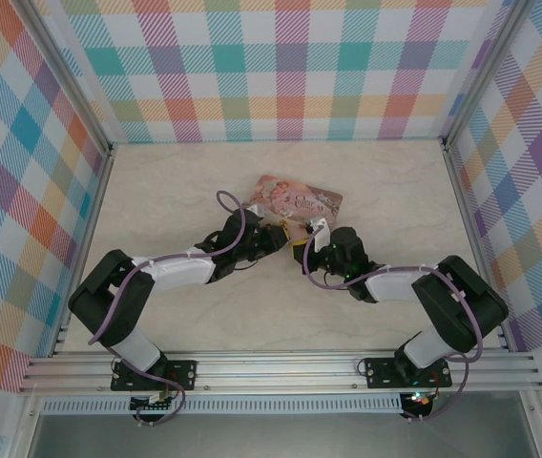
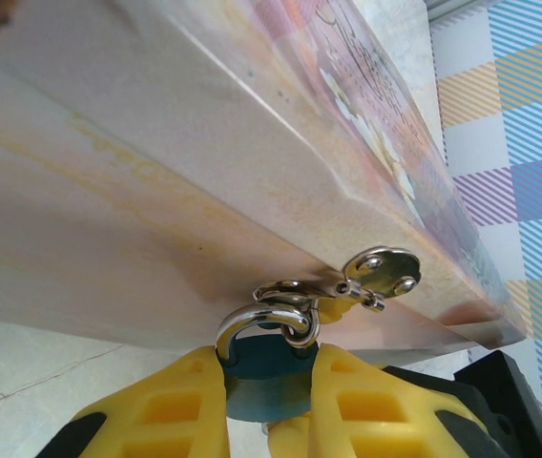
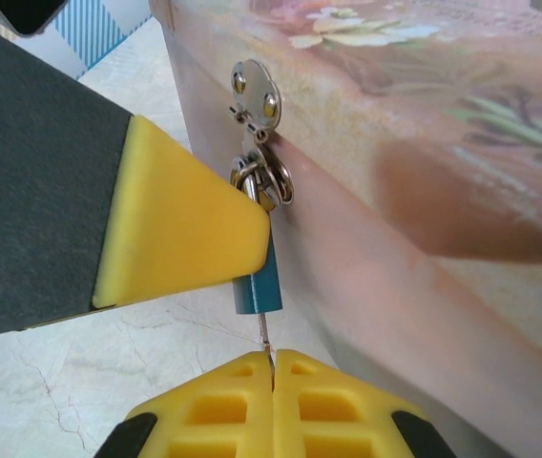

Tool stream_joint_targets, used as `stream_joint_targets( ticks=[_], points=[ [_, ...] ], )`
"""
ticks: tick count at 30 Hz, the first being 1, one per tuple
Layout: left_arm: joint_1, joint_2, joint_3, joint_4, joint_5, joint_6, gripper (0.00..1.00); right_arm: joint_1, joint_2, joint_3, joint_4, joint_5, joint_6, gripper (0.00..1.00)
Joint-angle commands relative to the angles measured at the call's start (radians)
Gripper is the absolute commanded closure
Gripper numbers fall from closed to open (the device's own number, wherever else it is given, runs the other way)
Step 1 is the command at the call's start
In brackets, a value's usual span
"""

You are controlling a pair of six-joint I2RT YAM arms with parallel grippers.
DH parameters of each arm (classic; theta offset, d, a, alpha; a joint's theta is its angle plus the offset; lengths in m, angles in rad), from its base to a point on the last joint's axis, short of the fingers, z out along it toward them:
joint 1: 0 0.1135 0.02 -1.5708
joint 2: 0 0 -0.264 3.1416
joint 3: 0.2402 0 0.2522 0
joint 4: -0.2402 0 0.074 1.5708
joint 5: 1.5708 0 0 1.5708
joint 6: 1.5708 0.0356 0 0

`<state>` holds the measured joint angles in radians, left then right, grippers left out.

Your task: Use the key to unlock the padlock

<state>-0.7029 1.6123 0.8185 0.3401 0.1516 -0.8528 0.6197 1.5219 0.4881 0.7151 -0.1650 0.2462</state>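
My left claw [image 2: 267,380] is closed most of the way, its yellow pads pinching the body of the tiny blue-teal padlock [image 3: 258,288] from both sides. The padlock's silvery metal shackle [image 2: 252,321] is looped through the small metal hasp [image 3: 255,88] on the front wall of the pink illustrated tin box [image 1: 300,197]. The padlock hangs just below that hasp, close against the tin. My right claw [image 3: 273,367] is squeezed fully together on the very thin dark-grey metal key [image 3: 265,336]. The key stands upright from between my pads, with its tip meeting the bottom of the padlock body. It looks to be at the keyhole, though I can't be sure it has gone in. The tin sits on the pale marbled desk [image 1: 195,181], and both claws meet at its near side.
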Motion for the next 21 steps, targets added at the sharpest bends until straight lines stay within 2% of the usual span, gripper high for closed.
stream_joint_targets(
  ticks=[1, 11, 21],
  points=[
    [-0.009, -0.019, 0.012, -0.041, 0.035, 0.0, 0.8, -0.012, -0.054, 0.026, 0.086, 0.02, -0.014, 0.99],
    [-0.009, -0.019, 0.024, -0.03, 0.05, -0.014, 0.8, -0.012, 0.002, 0.033, 0.116, 0.023, -0.007, 0.99],
    [-0.009, 0.001, 0.013, 0.006, 0.071, -0.051, 0.8, -0.011, 0.031, 0.071, 0.164, -0.027, 0.035, 0.99]
  ],
)
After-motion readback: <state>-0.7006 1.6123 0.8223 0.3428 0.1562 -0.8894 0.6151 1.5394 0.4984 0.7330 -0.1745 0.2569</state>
